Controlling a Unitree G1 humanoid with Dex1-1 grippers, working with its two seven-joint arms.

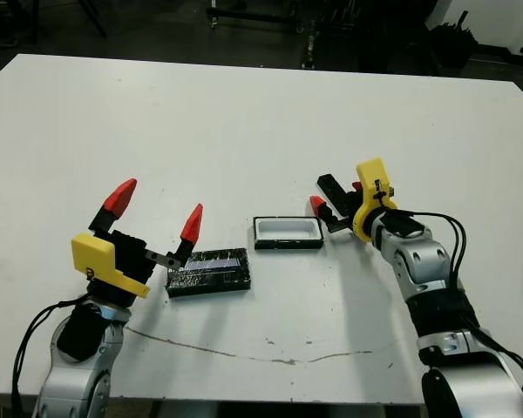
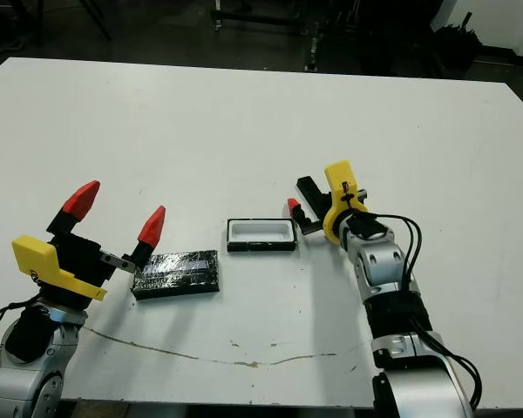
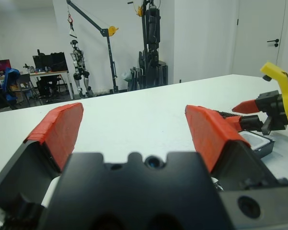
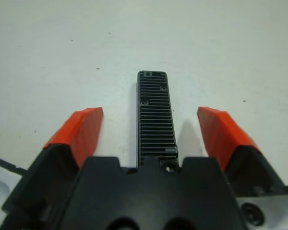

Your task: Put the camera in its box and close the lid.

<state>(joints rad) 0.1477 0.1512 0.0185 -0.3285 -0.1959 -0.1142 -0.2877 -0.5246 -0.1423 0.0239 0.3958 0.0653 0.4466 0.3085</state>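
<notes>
The camera (image 1: pixel 330 186) is a narrow ribbed black bar lying on the table just right of the box. My right gripper (image 1: pixel 336 197) is open and straddles it; in the right wrist view the camera (image 4: pixel 156 115) lies between the two spread fingertips, untouched. The box (image 1: pixel 288 232), a black tray with a white hollow, sits empty at mid-table. To its left lies the lid (image 1: pixel 207 272), glossy black with a pale stripe. My left gripper (image 1: pixel 156 210) is open above the table just left of the lid, holding nothing.
A thin dark crack line (image 1: pixel 244 355) runs across the table near the front edge. Beyond the table's far edge stand dark equipment stands (image 1: pixel 331 26). The left wrist view shows the box's corner (image 3: pixel 260 142) and my right gripper (image 3: pixel 273 103).
</notes>
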